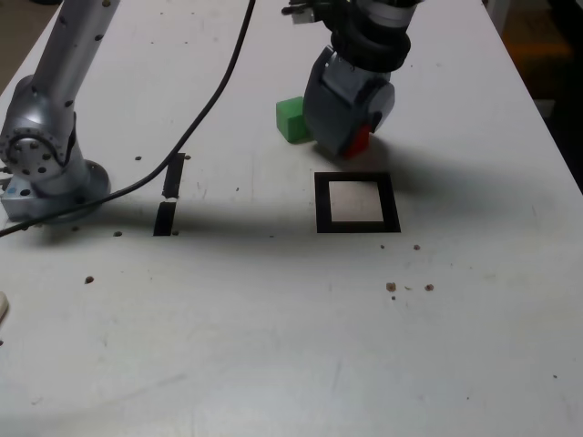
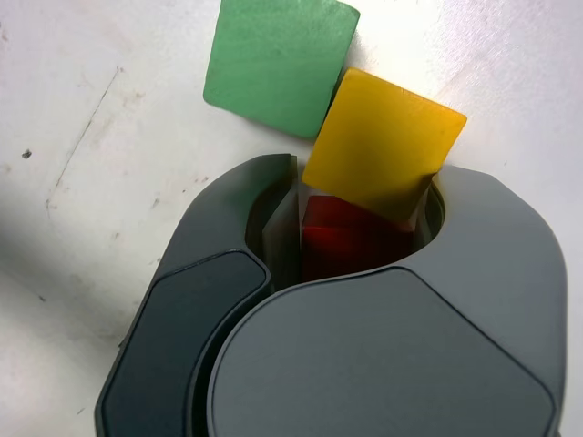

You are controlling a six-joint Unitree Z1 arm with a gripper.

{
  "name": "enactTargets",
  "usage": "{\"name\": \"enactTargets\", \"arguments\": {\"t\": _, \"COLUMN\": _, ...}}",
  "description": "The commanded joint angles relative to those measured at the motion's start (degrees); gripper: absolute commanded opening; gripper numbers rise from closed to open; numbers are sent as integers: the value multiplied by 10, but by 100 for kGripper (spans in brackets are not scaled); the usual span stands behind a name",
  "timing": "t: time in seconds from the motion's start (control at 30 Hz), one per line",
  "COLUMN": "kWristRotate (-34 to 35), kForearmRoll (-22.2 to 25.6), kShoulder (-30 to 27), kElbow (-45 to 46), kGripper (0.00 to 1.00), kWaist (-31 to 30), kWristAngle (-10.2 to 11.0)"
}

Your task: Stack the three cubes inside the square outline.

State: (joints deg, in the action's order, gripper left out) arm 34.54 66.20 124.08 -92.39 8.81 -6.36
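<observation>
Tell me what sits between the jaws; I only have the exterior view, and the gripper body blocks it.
Observer: The gripper is shut on the red cube.
Operator: Find the yellow one; I can't see it.
Observer: The yellow cube sits just beyond the red cube, against the gripper's tips.
Operator: Check it against the green.
Observer: The green cube lies beyond it; one corner appears to touch the yellow.

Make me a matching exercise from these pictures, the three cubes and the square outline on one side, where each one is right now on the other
Things:
1. red cube
2. green cube
3. yellow cube
4. square outline

States:
A. empty, nothing inside it
B. between the gripper's jaws
C. on the table, visible in both views
D. just ahead of the gripper, seen only in the wrist view

Pairs: 1-B, 2-C, 3-D, 4-A
</observation>
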Motion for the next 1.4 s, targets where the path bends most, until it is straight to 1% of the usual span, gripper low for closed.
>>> {"name": "enactTargets", "arguments": {"t": 0.0, "kWristRotate": -7, "kForearmRoll": 12, "kShoulder": 7, "kElbow": -11, "kGripper": 37, "kWaist": -3, "kWristAngle": -8}}
{"name": "enactTargets", "arguments": {"t": 0.1, "kWristRotate": -25, "kForearmRoll": 39, "kShoulder": 13, "kElbow": -34, "kGripper": 37, "kWaist": -8, "kWristAngle": -19}}
{"name": "enactTargets", "arguments": {"t": 0.2, "kWristRotate": -50, "kForearmRoll": 78, "kShoulder": 15, "kElbow": -61, "kGripper": 36, "kWaist": -21, "kWristAngle": -35}}
{"name": "enactTargets", "arguments": {"t": 0.27, "kWristRotate": -56, "kForearmRoll": 89, "kShoulder": 8, "kElbow": -68, "kGripper": 35, "kWaist": -30, "kWristAngle": -35}}
{"name": "enactTargets", "arguments": {"t": 0.33, "kWristRotate": -65, "kForearmRoll": 94, "kShoulder": 0, "kElbow": -70, "kGripper": 34, "kWaist": -38, "kWristAngle": -30}}
{"name": "enactTargets", "arguments": {"t": 0.43, "kWristRotate": -98, "kForearmRoll": 94, "kShoulder": -11, "kElbow": -69, "kGripper": 33, "kWaist": -47, "kWristAngle": -20}}
{"name": "enactTargets", "arguments": {"t": 0.57, "kWristRotate": -185, "kForearmRoll": 93, "kShoulder": -23, "kElbow": -61, "kGripper": 31, "kWaist": -64, "kWristAngle": -6}}
{"name": "enactTargets", "arguments": {"t": 0.63, "kWristRotate": -220, "kForearmRoll": 94, "kShoulder": -31, "kElbow": -52, "kGripper": 30, "kWaist": -79, "kWristAngle": 5}}
{"name": "enactTargets", "arguments": {"t": 0.7, "kWristRotate": -243, "kForearmRoll": 93, "kShoulder": -45, "kElbow": -36, "kGripper": 30, "kWaist": -106, "kWristAngle": 21}}
{"name": "enactTargets", "arguments": {"t": 0.77, "kWristRotate": -250, "kForearmRoll": 91, "kShoulder": -54, "kElbow": -23, "kGripper": 30, "kWaist": -127, "kWristAngle": 33}}
{"name": "enactTargets", "arguments": {"t": 0.93, "kWristRotate": -256, "kForearmRoll": 77, "kShoulder": -63, "kElbow": 1, "kGripper": 30, "kWaist": -169, "kWristAngle": 53}}
{"name": "enactTargets", "arguments": {"t": 1.13, "kWristRotate": -246, "kForearmRoll": 44, "kShoulder": -66, "kElbow": 15, "kGripper": 30, "kWaist": -185, "kWristAngle": 76}}
{"name": "enactTargets", "arguments": {"t": 1.23, "kWristRotate": -239, "kForearmRoll": 33, "kShoulder": -69, "kElbow": 17, "kGripper": 30, "kWaist": -184, "kWristAngle": 79}}
{"name": "enactTargets", "arguments": {"t": 1.37, "kWristRotate": -205, "kForearmRoll": 20, "kShoulder": -78, "kElbow": 28, "kGripper": 30, "kWaist": -182, "kWristAngle": 69}}
